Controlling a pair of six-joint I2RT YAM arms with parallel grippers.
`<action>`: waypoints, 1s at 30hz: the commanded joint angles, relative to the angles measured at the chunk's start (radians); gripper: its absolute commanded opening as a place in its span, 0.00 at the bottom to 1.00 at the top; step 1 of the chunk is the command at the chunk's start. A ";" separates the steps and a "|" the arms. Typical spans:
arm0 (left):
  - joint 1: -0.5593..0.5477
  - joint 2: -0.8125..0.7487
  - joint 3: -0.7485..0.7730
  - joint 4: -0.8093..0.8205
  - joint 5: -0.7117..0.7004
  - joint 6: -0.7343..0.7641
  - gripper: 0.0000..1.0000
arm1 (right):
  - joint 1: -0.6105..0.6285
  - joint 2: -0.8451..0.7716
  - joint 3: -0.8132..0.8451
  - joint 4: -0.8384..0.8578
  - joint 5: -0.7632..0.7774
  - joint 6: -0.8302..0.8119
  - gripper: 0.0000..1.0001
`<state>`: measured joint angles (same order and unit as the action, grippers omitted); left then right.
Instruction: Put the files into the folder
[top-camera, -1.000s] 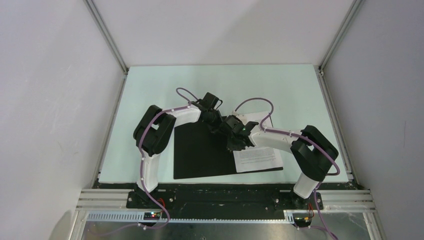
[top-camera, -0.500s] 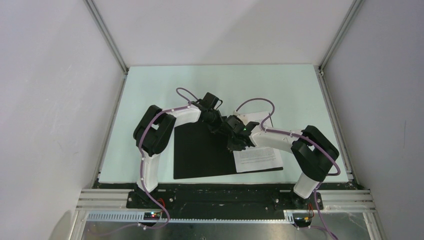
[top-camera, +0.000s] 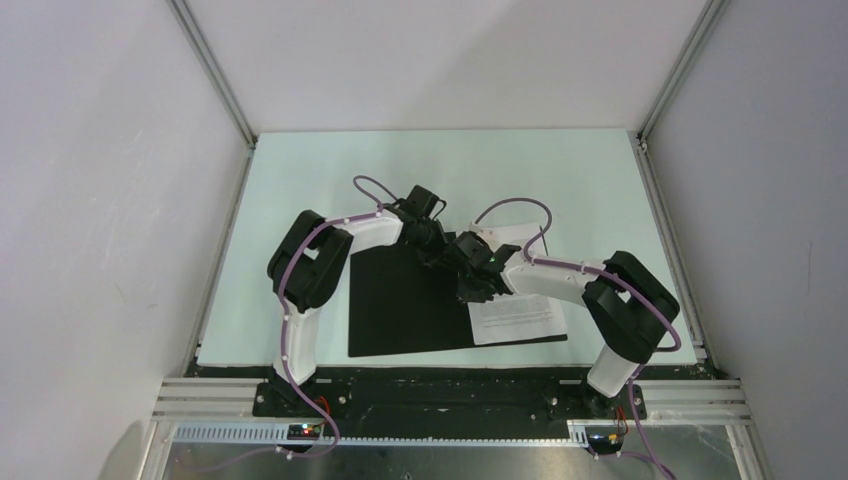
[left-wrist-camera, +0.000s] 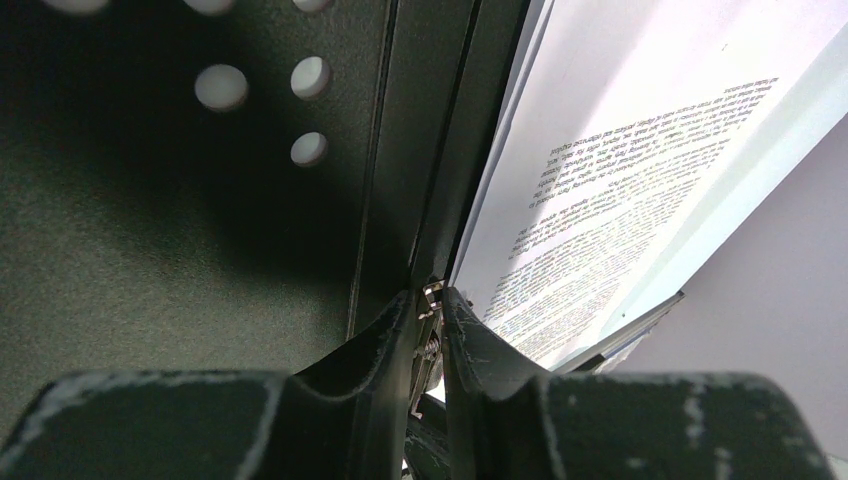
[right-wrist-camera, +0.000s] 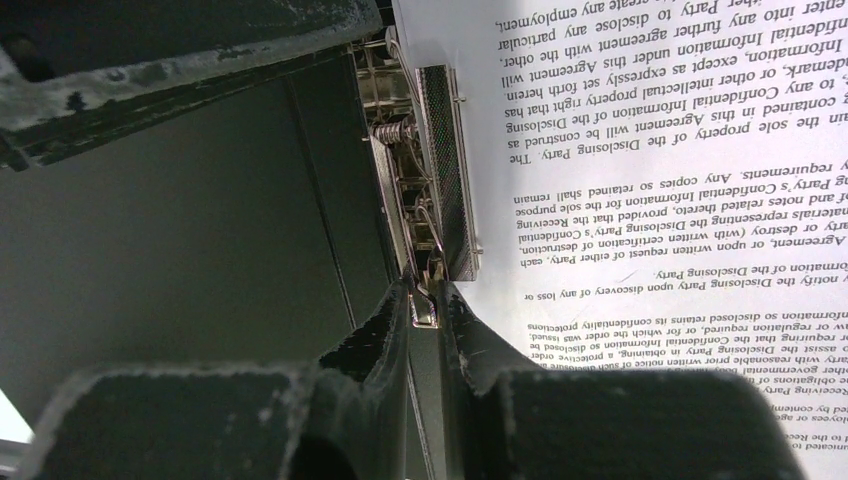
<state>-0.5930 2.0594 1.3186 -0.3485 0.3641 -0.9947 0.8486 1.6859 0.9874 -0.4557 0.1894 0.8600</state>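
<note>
Fingers (left-wrist-camera: 370, 350) of your left gripper (left-wrist-camera: 428, 312) and right gripper (right-wrist-camera: 427, 300) pinch the silver metal spring clamp (right-wrist-camera: 440, 170) on the open black-lined folder (top-camera: 400, 310), white printed paper sheets (top-camera: 515, 318) lying on its right half; next likely calls for seating the clamp on them.

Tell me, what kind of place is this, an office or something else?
Probably a robotics lab test cell rather than an office. A left arm and a right arm are mounted at an aluminium frame, white panels wall in the table, and a folder and printed sheets serve as practice props.
</note>
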 joint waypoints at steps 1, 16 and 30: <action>0.006 0.071 -0.042 -0.046 -0.153 0.021 0.24 | 0.006 0.106 -0.062 -0.154 0.033 -0.022 0.00; -0.007 0.073 -0.053 -0.043 -0.162 0.016 0.24 | 0.009 0.216 -0.061 -0.159 0.056 -0.012 0.00; -0.008 0.070 -0.051 -0.045 -0.165 0.020 0.24 | 0.028 0.075 0.051 -0.152 0.025 -0.066 0.20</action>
<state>-0.5964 2.0594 1.3155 -0.3443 0.3634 -0.9977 0.8688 1.7332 1.0451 -0.5030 0.2008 0.8162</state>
